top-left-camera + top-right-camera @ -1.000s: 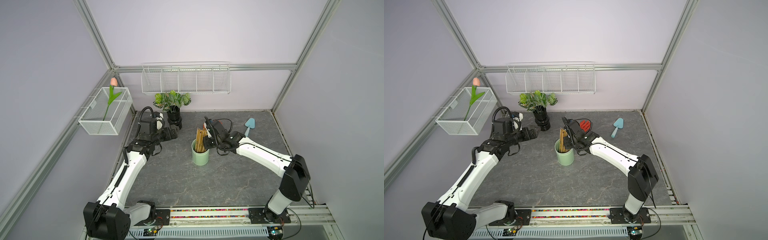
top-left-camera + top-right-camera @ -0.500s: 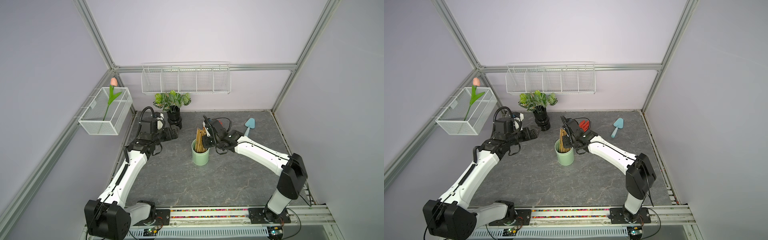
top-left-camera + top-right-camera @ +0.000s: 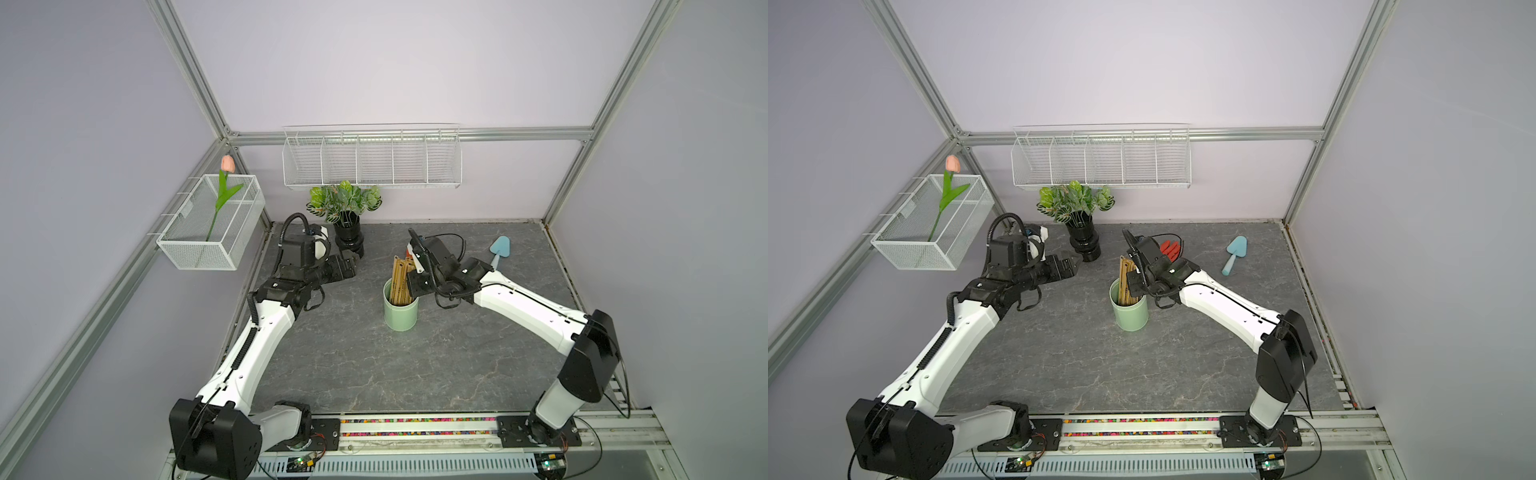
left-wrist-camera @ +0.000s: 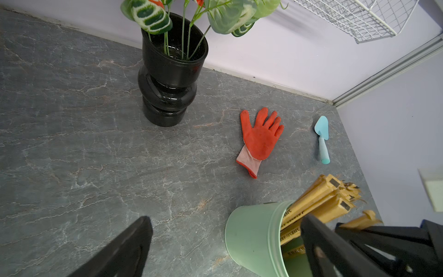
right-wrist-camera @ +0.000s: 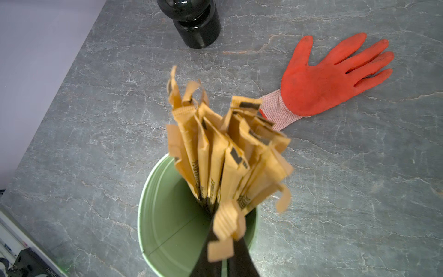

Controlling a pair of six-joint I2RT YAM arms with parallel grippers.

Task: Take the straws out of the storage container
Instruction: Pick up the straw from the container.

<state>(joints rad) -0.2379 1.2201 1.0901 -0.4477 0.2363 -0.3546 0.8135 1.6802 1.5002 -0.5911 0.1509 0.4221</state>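
Dark print runs along straws (image 4: 316,199) inside storage container (image 4: 249,237). Characters too small and blurred, unreadable. No other text legible.

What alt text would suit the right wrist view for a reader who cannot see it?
The right tool is shut on one or two of a fan of tan paper-wrapped straws standing in a green cup. Beyond the cup, a red glove lies flat on the grey table, apart from a black vase.

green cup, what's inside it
Paper-wrapped straws stand bundled inside the green cup, tops above the rim, with the fingers of the right gripper shut on one or two of them. Their lower ends and the floor beneath them are hidden.
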